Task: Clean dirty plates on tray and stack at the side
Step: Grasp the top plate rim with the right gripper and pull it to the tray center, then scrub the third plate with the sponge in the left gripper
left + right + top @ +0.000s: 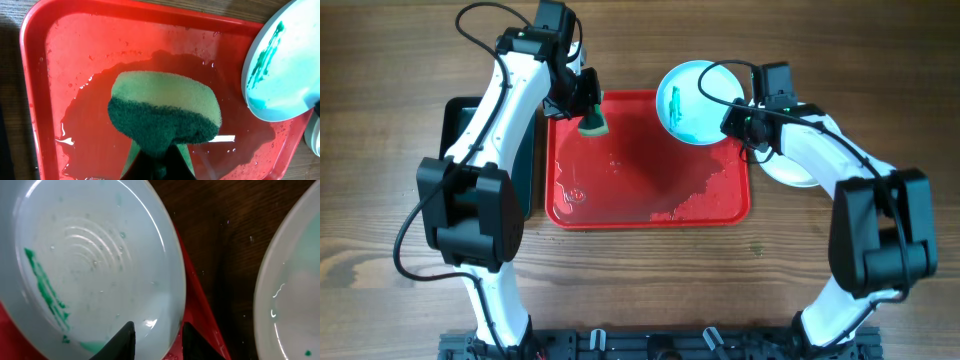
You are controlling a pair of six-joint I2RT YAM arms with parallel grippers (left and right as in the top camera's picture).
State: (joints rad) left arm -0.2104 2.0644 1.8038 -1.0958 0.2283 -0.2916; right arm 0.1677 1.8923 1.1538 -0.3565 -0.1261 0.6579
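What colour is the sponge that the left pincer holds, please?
The sponge is yellow on top with a dark green scouring layer, clearest in the left wrist view.

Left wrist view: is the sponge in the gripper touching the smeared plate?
No. The sponge hangs over the wet tray, with red tray showing between it and the plate.

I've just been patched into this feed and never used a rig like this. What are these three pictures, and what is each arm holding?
The overhead view shows two white robot arms at a wooden table. The other two views come from cameras on each wrist.

The left gripper has its jaws shut on a yellow-and-green sponge above the wet red plastic tray.

The right gripper is closing its jaws on the rim of a pale plate with teal-green smears, tilted over the tray's edge. Another pale plate lies beside the tray.
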